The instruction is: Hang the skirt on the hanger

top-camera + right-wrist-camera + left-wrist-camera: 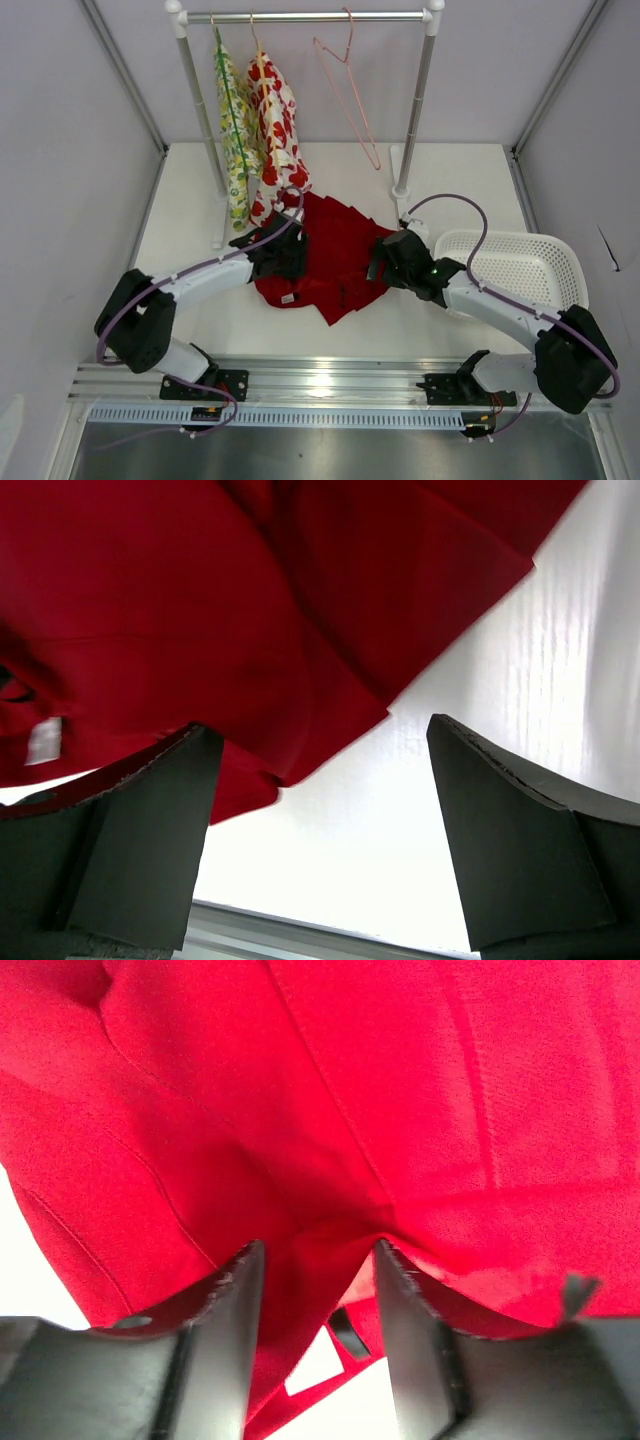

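Note:
The deep red skirt (340,250) lies crumpled on the white table, its small white label (288,297) near the front-left edge. The pale pink hanger (350,100) hangs bare on the rail at the back. My left gripper (285,250) is down on the skirt's left side. In the left wrist view its jaws (315,1250) stand apart, a fold of skirt (330,1110) lying between them and draped over the tips. My right gripper (385,258) is at the skirt's right edge, open wide (320,725) over bare table, the skirt's hem (250,630) beside its left finger.
A white clothes rack (300,17) stands at the back. It holds a yellow-green floral garment (235,140) and a white garment with red prints (275,130), which hang close behind the left gripper. A white basket (520,265) sits at the right, by the right arm.

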`<action>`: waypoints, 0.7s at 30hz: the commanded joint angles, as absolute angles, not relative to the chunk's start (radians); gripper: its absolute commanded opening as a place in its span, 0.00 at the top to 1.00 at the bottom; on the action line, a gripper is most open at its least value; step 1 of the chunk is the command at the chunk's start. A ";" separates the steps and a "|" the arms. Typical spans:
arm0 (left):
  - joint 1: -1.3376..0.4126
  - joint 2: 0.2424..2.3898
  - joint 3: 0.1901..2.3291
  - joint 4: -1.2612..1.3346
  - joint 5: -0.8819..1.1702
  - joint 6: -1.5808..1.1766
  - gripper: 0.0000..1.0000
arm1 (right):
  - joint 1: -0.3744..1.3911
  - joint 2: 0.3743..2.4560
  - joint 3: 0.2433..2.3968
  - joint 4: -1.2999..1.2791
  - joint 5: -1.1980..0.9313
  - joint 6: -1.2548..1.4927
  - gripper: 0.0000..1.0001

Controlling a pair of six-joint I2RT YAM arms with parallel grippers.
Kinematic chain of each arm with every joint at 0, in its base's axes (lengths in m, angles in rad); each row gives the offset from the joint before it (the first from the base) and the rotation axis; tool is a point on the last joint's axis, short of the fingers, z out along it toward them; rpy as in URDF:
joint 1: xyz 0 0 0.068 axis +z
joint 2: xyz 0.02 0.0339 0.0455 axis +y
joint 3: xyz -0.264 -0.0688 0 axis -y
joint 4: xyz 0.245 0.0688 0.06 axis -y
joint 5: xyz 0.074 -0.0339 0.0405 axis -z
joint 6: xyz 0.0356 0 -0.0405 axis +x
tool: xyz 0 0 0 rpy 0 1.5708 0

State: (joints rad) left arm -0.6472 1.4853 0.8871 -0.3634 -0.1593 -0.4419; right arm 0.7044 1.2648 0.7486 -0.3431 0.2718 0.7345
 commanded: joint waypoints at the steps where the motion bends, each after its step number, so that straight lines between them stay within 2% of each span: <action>1: -0.652 1.349 0.922 -0.380 -0.124 -0.423 0.40 | 0.703 1.209 0.821 -0.365 0.288 0.710 0.12; 5: -0.669 1.243 0.963 -0.451 -0.139 -0.402 0.30 | 0.706 1.160 0.831 -0.396 0.276 0.718 0.12; 11: -0.732 1.077 0.977 -0.489 -0.190 -0.403 0.30 | 0.707 1.078 0.833 -0.433 0.279 0.732 0.12; 14: -0.764 1.037 1.051 -0.466 -0.196 -0.405 0.30 | 0.707 1.040 0.844 -0.456 0.287 0.733 0.12; 20: -0.845 1.207 1.435 -0.471 -0.339 -0.351 0.29 | 0.706 0.957 0.877 -0.499 0.316 0.724 0.12; 21: -0.854 1.238 1.550 -0.472 -0.366 -0.335 0.28 | 0.704 0.948 0.885 -0.508 0.318 0.719 0.12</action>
